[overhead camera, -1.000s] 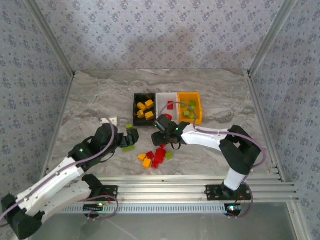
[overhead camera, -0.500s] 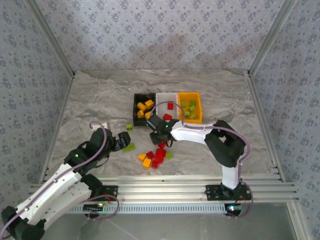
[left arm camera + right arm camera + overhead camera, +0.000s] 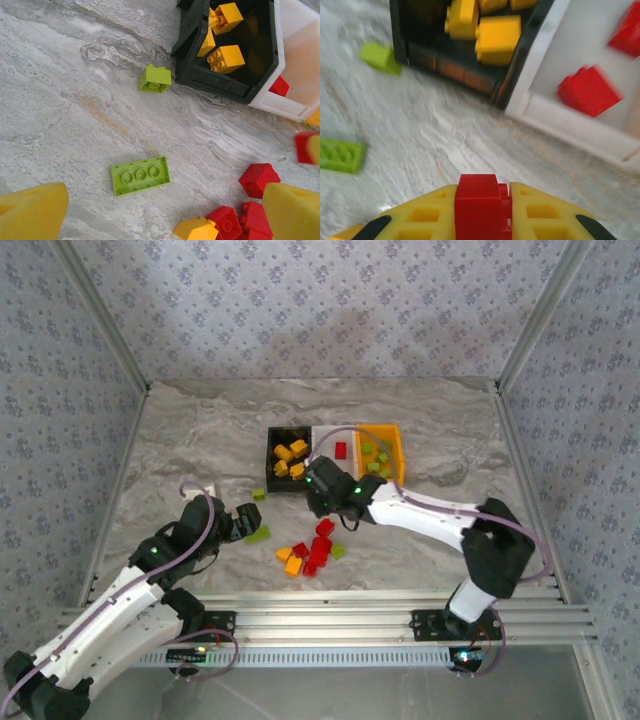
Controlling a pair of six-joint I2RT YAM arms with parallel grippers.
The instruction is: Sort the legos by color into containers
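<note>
The containers sit in a joined row on the marbled table [image 3: 200, 430]. The black bin [image 3: 272, 443] holds four yellow-orange bricks [image 3: 283, 452] as far as the top view allows a count. The white bin [image 3: 570, 127], at its 3 o'clock, holds two red bricks [image 3: 587, 91]. The orange bin [image 3: 398, 455], at the 3 o'clock end, holds about four light green bricks [image 3: 382, 455], too small to count surely. A small green brick [image 3: 155, 79] lies on the table at 7 o'clock of the black bin, just beside its corner, and a long three-stud green brick [image 3: 140, 175] lies farther toward 6 o'clock. At 3 o'clock of that one is a loose heap [image 3: 312, 552] of roughly five red, two yellow-orange and one green. The right gripper [image 3: 481, 220] is pinched on a single red lego [image 3: 476, 195], held above the table at 6 o'clock of the wall between the black and white bins. The left gripper [image 3: 243, 522] stands spread wide and holds nothing, with the long green brick on the table below and beyond its yellow fingers [image 3: 30, 210].
</note>
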